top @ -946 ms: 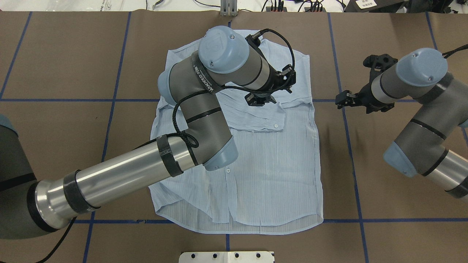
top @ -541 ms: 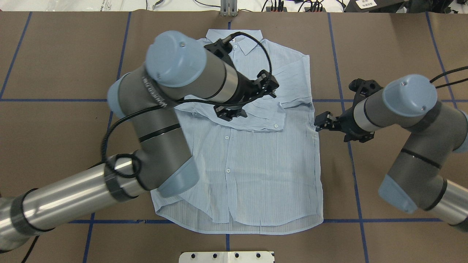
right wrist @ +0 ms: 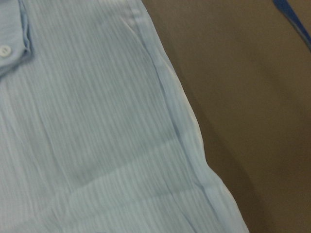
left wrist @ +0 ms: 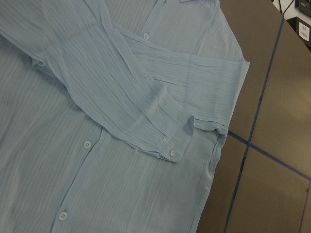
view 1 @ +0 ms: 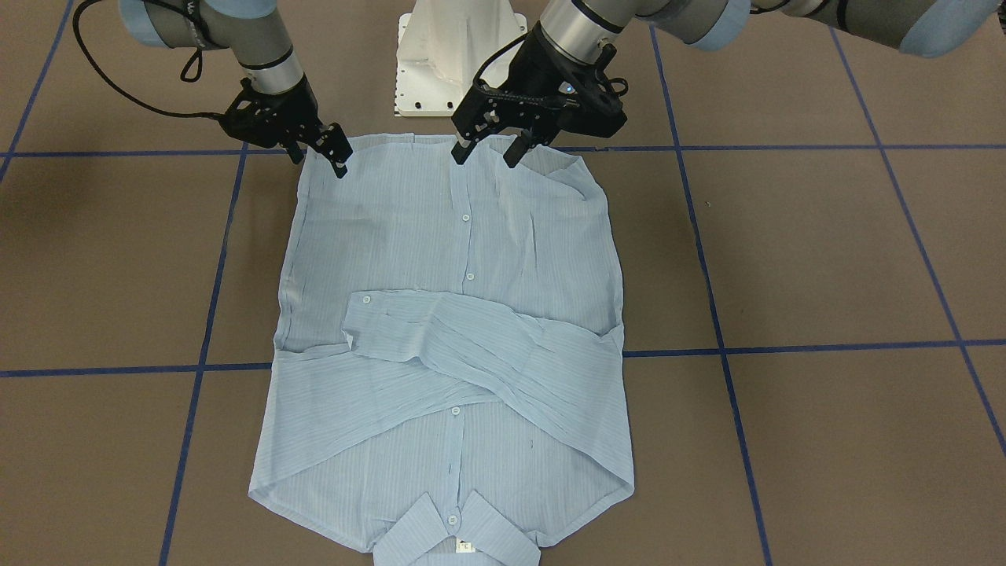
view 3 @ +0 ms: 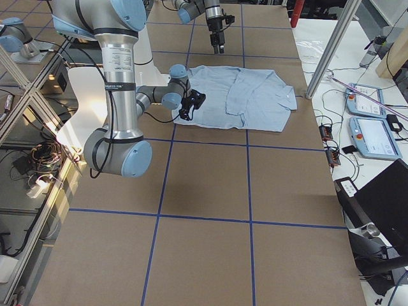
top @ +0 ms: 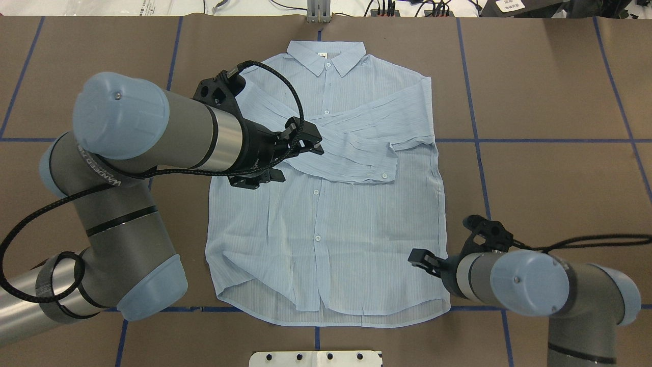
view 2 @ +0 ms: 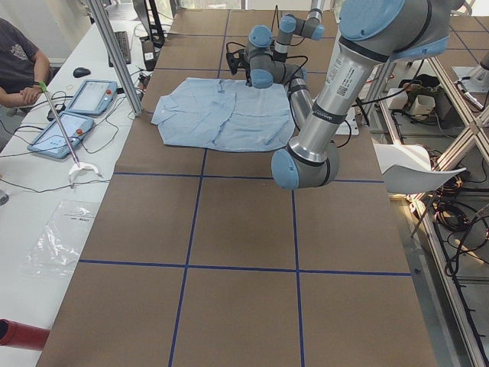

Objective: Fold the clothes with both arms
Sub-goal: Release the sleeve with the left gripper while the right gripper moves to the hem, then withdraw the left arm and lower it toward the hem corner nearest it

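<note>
Shirt [top: 356, 229] lies flat, buttons up, on the brown table [top: 560, 102] — collar [top: 326, 53] at the edge far from the base, both sleeves [view 1: 471, 330] crossed over the chest. Left gripper [view 1: 485, 157] hangs above the shirt, jaws wide, nothing in them. Right gripper [view 1: 321, 161] sits low by the hem corner on its own side — jaws look parted and empty. I can't tell if a fingertip touches cloth.

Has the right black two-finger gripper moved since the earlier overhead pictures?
Yes. The right gripper moved toward the robot, from the far blue tape line to the light-blue shirt's hem corner.
</note>
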`<state>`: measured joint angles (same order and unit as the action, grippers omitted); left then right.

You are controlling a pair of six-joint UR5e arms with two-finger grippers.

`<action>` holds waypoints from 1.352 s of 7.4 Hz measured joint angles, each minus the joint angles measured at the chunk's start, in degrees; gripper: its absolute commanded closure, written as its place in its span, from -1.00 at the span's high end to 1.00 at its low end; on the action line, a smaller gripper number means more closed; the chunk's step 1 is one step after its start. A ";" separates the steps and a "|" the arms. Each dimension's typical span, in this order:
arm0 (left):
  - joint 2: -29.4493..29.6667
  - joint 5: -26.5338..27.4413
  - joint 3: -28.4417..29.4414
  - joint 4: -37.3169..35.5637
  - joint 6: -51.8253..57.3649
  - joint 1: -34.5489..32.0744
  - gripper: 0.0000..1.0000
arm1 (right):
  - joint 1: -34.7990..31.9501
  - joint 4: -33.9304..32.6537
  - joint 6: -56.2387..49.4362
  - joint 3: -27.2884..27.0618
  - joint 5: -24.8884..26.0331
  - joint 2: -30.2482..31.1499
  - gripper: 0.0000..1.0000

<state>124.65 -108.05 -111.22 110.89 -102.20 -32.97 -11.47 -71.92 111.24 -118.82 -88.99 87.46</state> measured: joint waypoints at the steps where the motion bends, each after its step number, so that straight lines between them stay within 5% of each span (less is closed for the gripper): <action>1: -0.19 0.86 -0.16 -0.04 0.01 0.17 0.81 | 2.91 -1.95 2.15 -0.41 2.27 0.74 0.65; 4: -0.31 2.19 -0.16 -0.42 -0.01 0.47 0.81 | 5.42 -5.94 4.37 -0.44 4.47 1.11 0.02; 7: -0.47 3.02 -0.19 -1.32 -0.02 0.61 0.81 | 5.49 -7.20 4.51 -1.19 4.94 1.14 -0.31; 10: -0.61 3.10 -0.22 -1.37 -0.02 0.62 0.81 | 5.60 -7.34 4.51 -2.04 5.16 1.19 -0.32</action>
<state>124.04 -104.94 -111.44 109.51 -102.22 -32.34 -5.87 -79.26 115.75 -120.86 -83.83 88.65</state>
